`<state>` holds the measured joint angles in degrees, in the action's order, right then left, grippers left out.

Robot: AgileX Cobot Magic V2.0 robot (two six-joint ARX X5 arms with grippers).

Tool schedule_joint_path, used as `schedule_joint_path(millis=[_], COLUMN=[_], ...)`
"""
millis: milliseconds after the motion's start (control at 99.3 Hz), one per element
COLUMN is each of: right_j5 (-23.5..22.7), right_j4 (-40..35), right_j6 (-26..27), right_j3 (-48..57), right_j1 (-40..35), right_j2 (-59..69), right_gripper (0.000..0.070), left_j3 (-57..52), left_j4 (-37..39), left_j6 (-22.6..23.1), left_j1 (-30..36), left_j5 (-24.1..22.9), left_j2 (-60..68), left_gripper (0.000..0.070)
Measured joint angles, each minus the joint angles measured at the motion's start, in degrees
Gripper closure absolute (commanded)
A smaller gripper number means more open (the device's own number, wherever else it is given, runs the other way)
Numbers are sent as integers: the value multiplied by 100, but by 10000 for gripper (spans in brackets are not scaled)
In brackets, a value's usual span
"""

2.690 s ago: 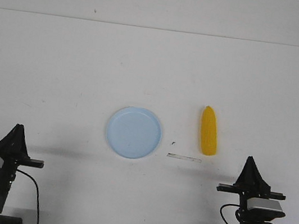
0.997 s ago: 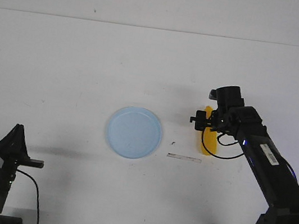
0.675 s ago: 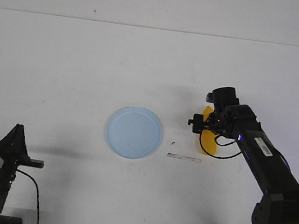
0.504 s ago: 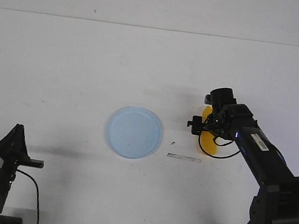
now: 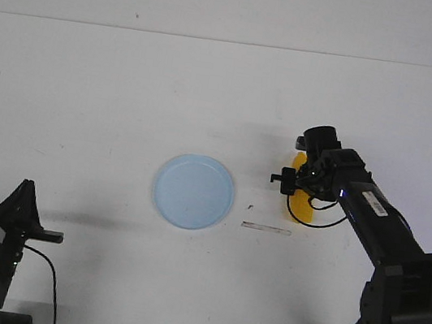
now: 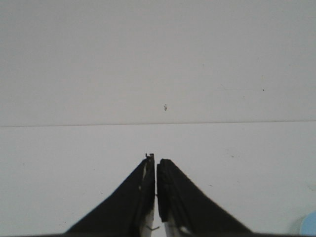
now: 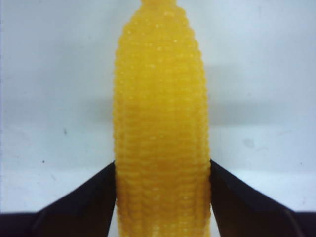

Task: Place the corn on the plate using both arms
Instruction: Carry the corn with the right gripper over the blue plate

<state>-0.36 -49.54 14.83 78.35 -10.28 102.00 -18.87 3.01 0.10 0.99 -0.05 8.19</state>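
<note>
Corn, the bright yellow bumpy plastic cob [image 7: 160, 128], lies on the white table right of centre, not yet on your plate.

Left gripper [image 6: 156, 165]: parked at the near left corner, jaws pressed together on nothing.

Round pale blue plastic plate [image 5: 194, 191]: bare, mid-table, well apart from the cob.

Right gripper [image 5: 298, 181]: fingers [image 7: 89, 197] touch both flanks, grasping the cob. Lift and transfer remain.

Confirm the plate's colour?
Pale blue; the plate shows best in the front view.
</note>
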Motion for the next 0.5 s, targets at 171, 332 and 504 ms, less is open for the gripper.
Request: schedule_joint_path(millis=[171, 332, 504], right_j5=[-911, -2205, -2367], right_j4=[-2, 468, 1038], right_j6=[7, 164, 452], right_j3=[498, 636, 636], right_j1=[-144, -667, -1355], right_j2=[-175, -284, -101], right_gripper=[378, 378, 378], left_j3=[0, 0, 0], left_j4=[2, 0, 0], left_j6=[0, 0, 0], left_j1=[0, 0, 0], left_j5=[2, 0, 0], left_j2=[0, 0, 0], left_gripper=[698, 698, 698])
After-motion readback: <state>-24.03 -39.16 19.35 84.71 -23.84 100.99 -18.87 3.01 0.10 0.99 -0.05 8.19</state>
